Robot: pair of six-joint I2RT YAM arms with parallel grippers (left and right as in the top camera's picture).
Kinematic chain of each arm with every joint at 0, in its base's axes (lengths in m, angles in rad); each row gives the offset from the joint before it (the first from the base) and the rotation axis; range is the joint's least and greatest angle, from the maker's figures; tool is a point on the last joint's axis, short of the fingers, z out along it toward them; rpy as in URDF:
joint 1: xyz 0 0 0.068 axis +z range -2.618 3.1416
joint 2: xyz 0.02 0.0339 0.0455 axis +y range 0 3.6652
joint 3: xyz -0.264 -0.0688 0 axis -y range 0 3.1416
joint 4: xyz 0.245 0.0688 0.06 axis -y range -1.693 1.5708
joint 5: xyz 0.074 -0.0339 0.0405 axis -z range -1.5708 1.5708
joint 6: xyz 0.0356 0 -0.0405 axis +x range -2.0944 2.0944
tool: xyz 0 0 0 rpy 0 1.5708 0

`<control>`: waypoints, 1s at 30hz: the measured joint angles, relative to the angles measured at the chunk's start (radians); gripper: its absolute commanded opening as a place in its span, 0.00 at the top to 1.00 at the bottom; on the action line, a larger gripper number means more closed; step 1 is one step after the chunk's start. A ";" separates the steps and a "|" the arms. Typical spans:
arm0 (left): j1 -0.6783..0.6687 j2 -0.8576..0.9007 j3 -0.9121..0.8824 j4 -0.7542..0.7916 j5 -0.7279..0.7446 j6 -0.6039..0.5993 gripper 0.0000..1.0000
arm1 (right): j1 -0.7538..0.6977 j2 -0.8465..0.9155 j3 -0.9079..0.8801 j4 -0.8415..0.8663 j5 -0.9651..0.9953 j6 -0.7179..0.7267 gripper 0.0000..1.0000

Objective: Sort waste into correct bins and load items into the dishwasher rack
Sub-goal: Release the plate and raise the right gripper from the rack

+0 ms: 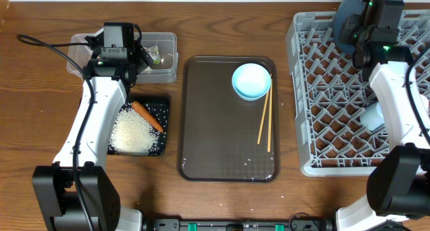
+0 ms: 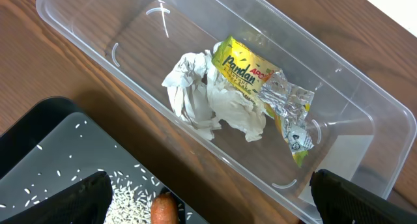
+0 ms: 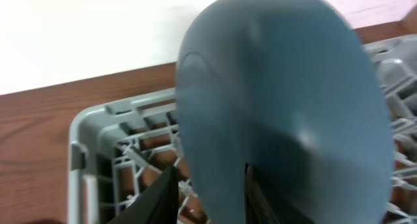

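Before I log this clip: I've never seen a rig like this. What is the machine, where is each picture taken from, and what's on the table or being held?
This is a two-armed robot at a wooden table. Each arm ends in a two-finger gripper. One picture looks straight down from above. The other two come from cameras on the wrists.

The left gripper, open and empty, hangs over a clear tub holding a crumpled tissue and a wrapper. Next to the tub, a black tray carries rice and a carrot.

In the middle, a brown serving tray holds a light-blue bowl and chopsticks.

The right gripper pinches the rim of a dark-blue bowl over the grey rack.
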 measured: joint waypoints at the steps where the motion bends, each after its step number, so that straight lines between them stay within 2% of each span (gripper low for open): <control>1: 0.000 0.000 0.000 0.000 0.000 0.000 0.01 | -0.003 0.000 0.000 0.001 0.015 -0.002 0.69; 18: 0.000 0.000 0.000 0.000 0.000 0.000 0.01 | -0.028 0.000 0.000 -0.081 0.243 -0.026 0.67; 23: 0.000 0.000 0.000 0.000 0.000 0.000 0.01 | -0.062 0.000 0.027 -0.150 0.291 -0.024 0.57; 30: 0.000 0.000 0.000 0.000 0.000 0.000 0.00 | -0.065 0.000 0.201 -0.261 0.282 0.012 0.50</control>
